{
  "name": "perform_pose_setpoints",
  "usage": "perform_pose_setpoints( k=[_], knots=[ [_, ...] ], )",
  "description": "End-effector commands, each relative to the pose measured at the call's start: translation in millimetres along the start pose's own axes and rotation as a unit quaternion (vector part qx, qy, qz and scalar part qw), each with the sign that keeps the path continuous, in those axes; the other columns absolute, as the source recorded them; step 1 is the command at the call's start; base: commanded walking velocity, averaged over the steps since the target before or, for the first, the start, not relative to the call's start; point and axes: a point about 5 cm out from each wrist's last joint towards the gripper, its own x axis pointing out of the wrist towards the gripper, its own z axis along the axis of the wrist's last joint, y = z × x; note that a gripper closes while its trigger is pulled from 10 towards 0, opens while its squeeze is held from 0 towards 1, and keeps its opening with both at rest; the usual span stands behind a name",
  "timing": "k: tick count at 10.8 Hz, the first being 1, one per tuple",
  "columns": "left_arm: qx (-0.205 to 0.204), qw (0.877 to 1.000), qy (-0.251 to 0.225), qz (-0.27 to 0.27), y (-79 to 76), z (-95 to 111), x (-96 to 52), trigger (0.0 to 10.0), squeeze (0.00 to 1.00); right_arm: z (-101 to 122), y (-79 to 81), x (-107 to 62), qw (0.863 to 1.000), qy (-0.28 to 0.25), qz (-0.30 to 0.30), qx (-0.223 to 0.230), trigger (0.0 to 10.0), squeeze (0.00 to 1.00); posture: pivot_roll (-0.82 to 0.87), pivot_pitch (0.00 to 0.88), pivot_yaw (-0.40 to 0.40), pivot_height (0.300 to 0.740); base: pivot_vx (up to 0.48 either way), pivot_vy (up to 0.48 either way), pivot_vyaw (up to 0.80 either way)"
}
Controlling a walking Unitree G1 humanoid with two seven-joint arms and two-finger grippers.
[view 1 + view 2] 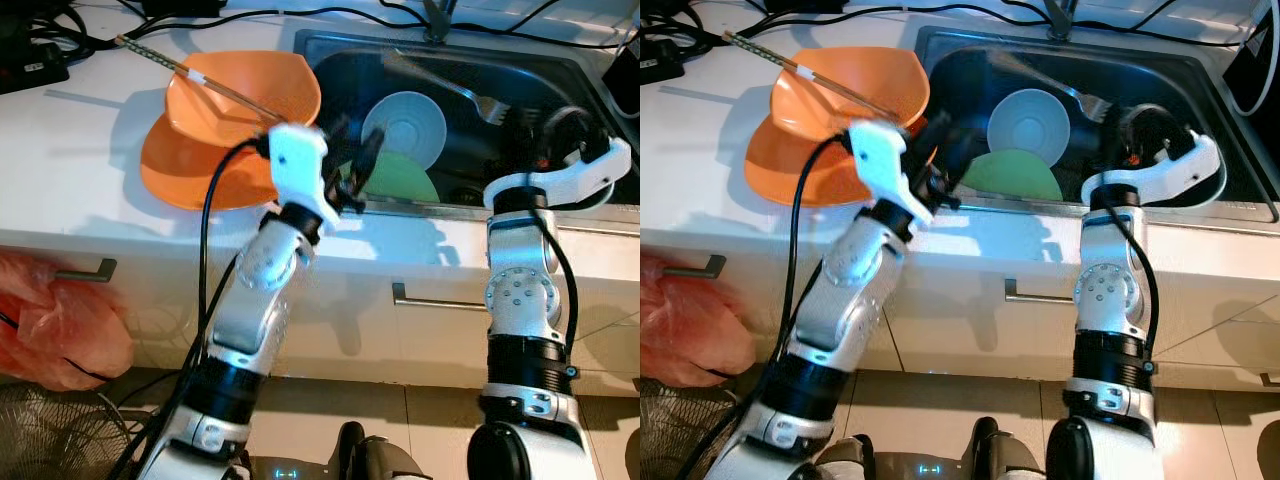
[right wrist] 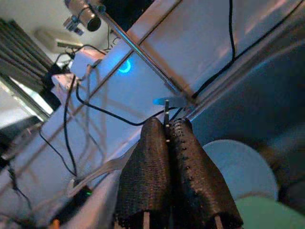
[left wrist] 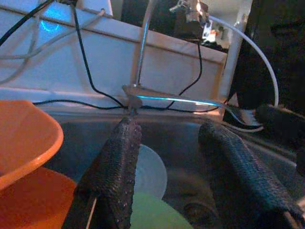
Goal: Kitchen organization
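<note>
i stand at the counter facing the sink (image 1: 560, 70). my right gripper (image 2: 167, 138) is pinched tight on the tined end of a metal fork (image 1: 470, 95), holding it up over the basin with its tines toward my right side. my left gripper (image 3: 171, 157) hovers at the near left rim of the sink, fingers spread wide with nothing between them, pointing over the white plate (image 1: 405, 125) and the green plate (image 1: 405, 180) that lie in the basin. on the counter to the left sit two stacked orange bowls (image 1: 235, 115) with a pair of chopsticks (image 1: 175, 65) resting across the top one. i judge the step in hand is clearing the sink, cutlery first. next i need to carry the fork out over the rim without clipping the faucet or my other arm, and set it somewhere on the counter.
</note>
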Motion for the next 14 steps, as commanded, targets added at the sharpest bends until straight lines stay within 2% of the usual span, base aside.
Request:
perform_pose_setpoints(
  k=[1,2,4,6,10,12,14],
  knots=[
    [0.016,1.000,0.008,-0.010,-7.5,-6,-3.7,10.0,0.00,0,-3.2,-0.6,0.999,-0.004,-0.002,-0.033,10.0,0.00,0.12,0.173,-0.063,0.740,0.000,0.000,0.00],
    [0.016,1.000,0.011,-0.008,-7.6,-9,-5.1,10.0,0.00,-1,-4.4,-0.7,0.999,-0.005,-0.003,-0.046,10.0,0.00,0.12,0.172,-0.063,0.740,0.000,0.000,0.00],
    [0.023,0.999,0.022,-0.014,-11.7,-16,-8.0,10.0,0.00,-8,-6.2,-2.1,0.993,0.001,0.011,-0.115,10.0,0.00,0.12,0.175,-0.066,0.740,0.000,0.000,0.00],
    [0.034,0.998,0.040,-0.023,-17.1,-28,-12.3,10.0,0.00,-16,-9.6,-4.9,0.988,0.012,0.014,-0.153,10.0,0.00,0.12,0.182,-0.068,0.740,0.000,0.000,0.00],
    [0.019,0.998,0.053,-0.042,-16.7,-30,-17.7,10.0,0.00,-21,-23.0,-2.4,0.982,0.030,0.008,-0.186,10.0,0.00,0.13,0.190,-0.069,0.740,0.000,0.000,0.00],
    [0.025,0.995,0.068,-0.068,-19.4,-33,-20.7,10.0,0.00,-24,-21.6,-1.4,0.980,0.037,0.020,-0.197,10.0,0.00,0.12,0.190,-0.069,0.740,0.000,0.000,0.00],
    [0.031,0.995,0.075,-0.066,-14.2,-33,-19.4,10.0,0.00,-31,-19.5,0.5,0.976,0.053,0.037,-0.206,10.0,0.00,0.12,0.189,-0.066,0.740,0.000,0.000,0.00]
  ],
)
